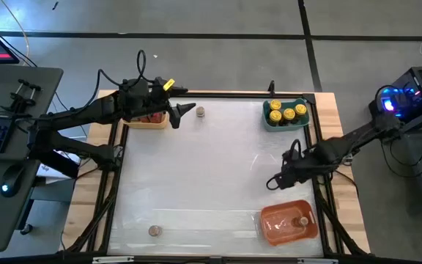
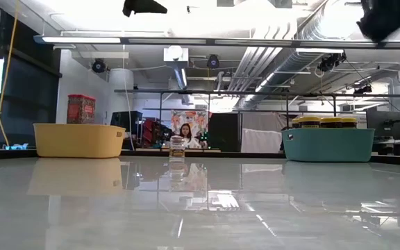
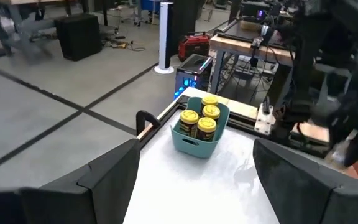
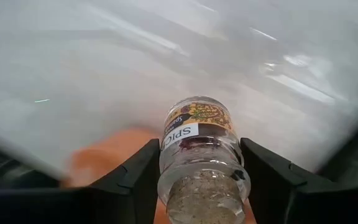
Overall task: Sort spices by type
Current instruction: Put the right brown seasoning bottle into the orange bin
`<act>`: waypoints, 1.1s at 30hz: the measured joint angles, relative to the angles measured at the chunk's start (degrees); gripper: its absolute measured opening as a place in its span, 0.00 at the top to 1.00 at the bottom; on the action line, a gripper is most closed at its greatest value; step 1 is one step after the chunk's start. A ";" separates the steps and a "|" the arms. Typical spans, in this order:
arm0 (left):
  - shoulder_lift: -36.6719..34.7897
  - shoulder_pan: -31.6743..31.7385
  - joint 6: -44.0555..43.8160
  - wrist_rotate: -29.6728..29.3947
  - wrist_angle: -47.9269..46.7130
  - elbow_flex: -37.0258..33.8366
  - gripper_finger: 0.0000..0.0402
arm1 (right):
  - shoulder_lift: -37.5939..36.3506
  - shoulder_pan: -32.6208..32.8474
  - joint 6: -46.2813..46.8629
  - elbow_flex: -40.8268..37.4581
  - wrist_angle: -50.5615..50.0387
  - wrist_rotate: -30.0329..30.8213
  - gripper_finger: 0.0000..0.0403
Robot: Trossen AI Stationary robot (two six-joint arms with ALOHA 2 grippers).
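Spice jar [image 4: 201,155] sits clamped between my right gripper [image 4: 197,177] fingers, above the white table [image 1: 211,176] near the orange tray [image 1: 288,222]. Left gripper [image 1: 184,111] gapes by the yellow tray [image 1: 149,122].

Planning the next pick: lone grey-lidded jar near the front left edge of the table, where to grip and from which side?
Grip the grey-lidded jar across its round body just under the lid, coming straight down. It appears upright with nothing close around it, so any finger direction should fit. The left gripper is open by the yellow tray.
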 joint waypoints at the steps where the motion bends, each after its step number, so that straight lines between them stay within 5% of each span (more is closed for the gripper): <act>1: 0.00 0.00 0.69 0.53 -0.02 0.00 0.25 | -0.21 0.00 -0.71 2.06 0.29 0.86 0.55; 9: 0.61 0.00 2.66 3.68 -1.30 0.00 0.25 | 8.15 4.91 -15.17 15.01 4.72 -3.03 0.55; 19: 0.94 -5.58 -16.42 9.32 -1.79 0.00 0.25 | 20.83 16.27 -35.17 15.74 1.93 -7.40 0.55; 33: 8.19 -25.14 -28.01 -8.26 8.93 -0.02 0.25 | 25.28 22.55 -52.39 9.60 9.32 -6.23 0.55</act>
